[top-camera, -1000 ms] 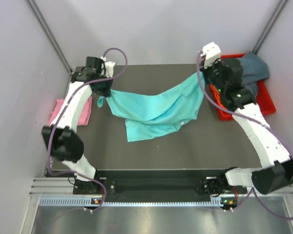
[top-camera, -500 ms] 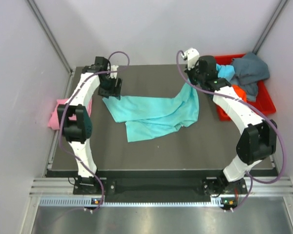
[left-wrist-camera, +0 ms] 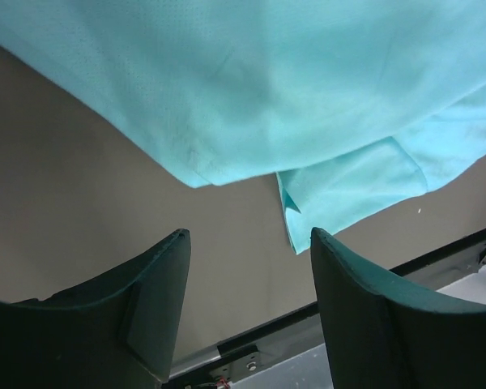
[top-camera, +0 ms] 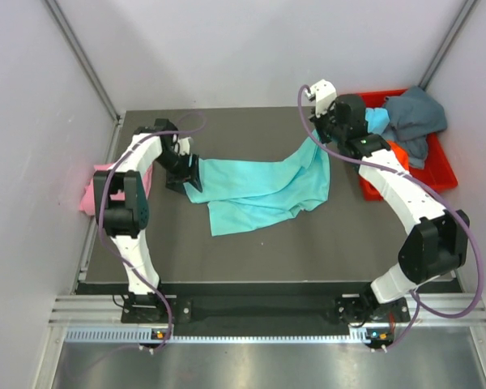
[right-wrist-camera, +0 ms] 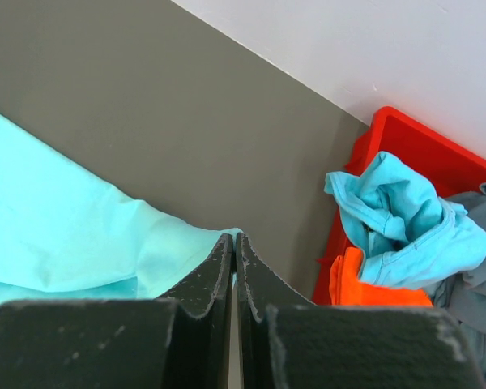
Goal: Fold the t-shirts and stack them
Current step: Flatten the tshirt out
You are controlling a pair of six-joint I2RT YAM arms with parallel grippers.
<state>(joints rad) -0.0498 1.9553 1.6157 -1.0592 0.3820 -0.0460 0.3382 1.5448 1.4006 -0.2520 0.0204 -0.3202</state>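
Observation:
A teal t-shirt (top-camera: 255, 188) lies rumpled across the middle of the dark table, and its right corner is lifted. My right gripper (top-camera: 318, 143) is shut on that corner; in the right wrist view the cloth (right-wrist-camera: 73, 235) ends right at the closed fingertips (right-wrist-camera: 235, 241). At the shirt's left edge my left gripper (top-camera: 186, 173) stands open, and in its wrist view nothing is between the fingers (left-wrist-camera: 247, 243), with the teal cloth (left-wrist-camera: 267, 81) just beyond them. A pink t-shirt (top-camera: 93, 193) lies at the table's left edge.
A red bin (top-camera: 439, 177) sits at the back right, beside my right arm. It holds a light blue shirt (right-wrist-camera: 401, 219), an orange one (right-wrist-camera: 364, 285) and a dark grey-blue one (top-camera: 417, 117). Walls stand close on both sides.
My left gripper has opened and let go of the teal shirt's left corner, and that side has dropped onto the table. The right gripper moved left from the bin, still holding its corner.

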